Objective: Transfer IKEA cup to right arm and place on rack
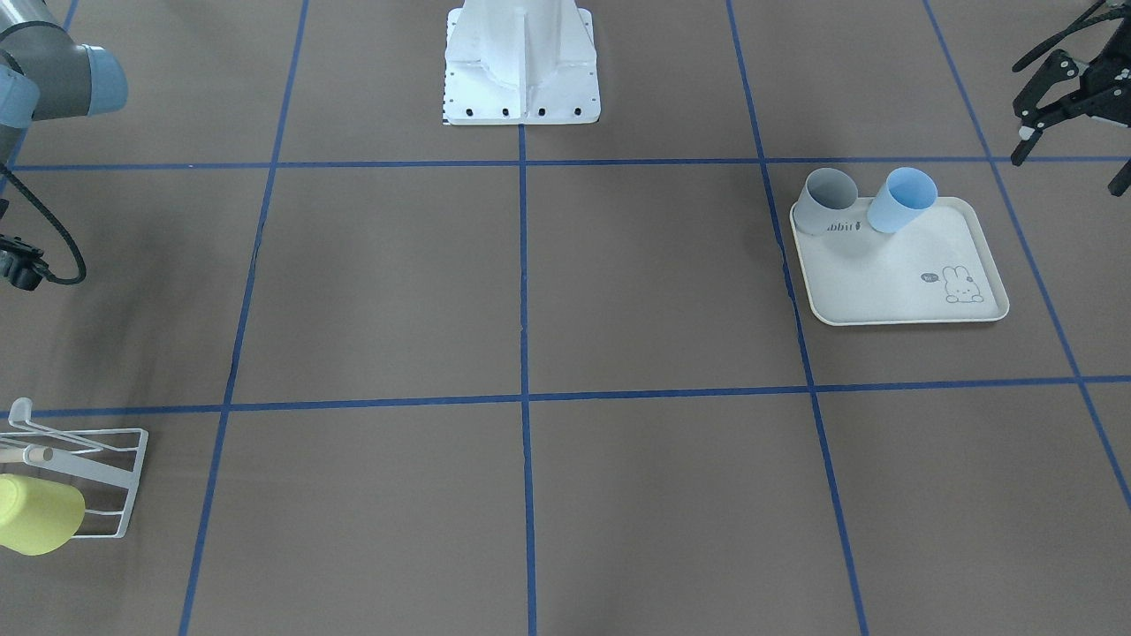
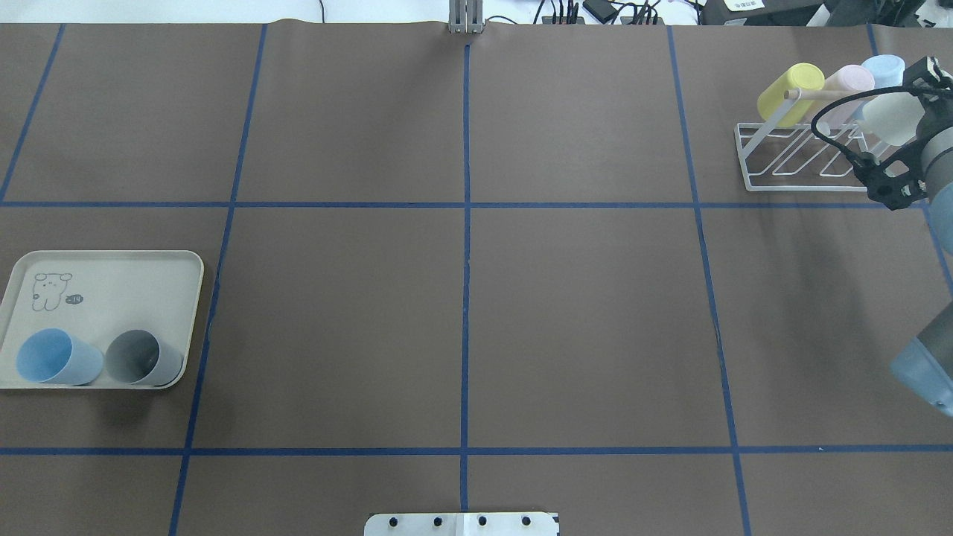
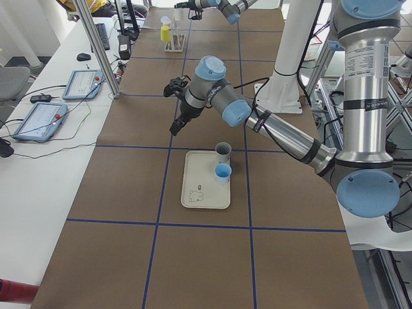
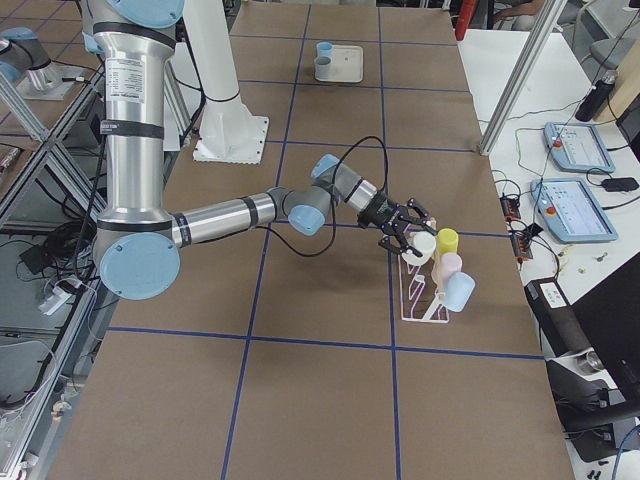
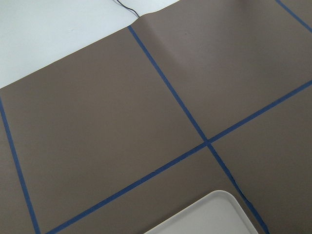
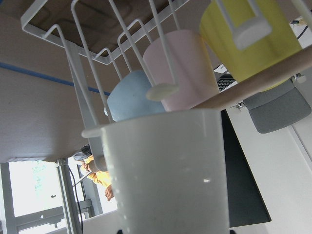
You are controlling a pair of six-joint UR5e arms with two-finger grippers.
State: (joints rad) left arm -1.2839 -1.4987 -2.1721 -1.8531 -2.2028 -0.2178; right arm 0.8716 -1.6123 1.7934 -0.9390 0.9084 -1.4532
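While viewing rack [image 2: 789, 189], note white cup [image 6: 165, 170] clamped in right tool [image 4: 413, 238], mouth toward prongs [image 6: 163, 91], just beside pink cup [image 6: 185, 68]. Cannot tell whether seated on a prong. Note left tool [image 1: 1069, 163] parted and empty, near tray [image 2: 112, 254], well apart from rack. Expect, on unseated release, a fall to surface [image 2: 476, 335]; on a sideways nudge, pink cup dislodged; on withdrawal, cable [image 2: 817, 123] snagged on rod [image 2: 808, 94].

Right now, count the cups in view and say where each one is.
6. On the tray: blue cup, grey cup. On the rack: yellow cup, pink cup, light-blue cup; white cup beside them, nearer the robot. None appears hidden.
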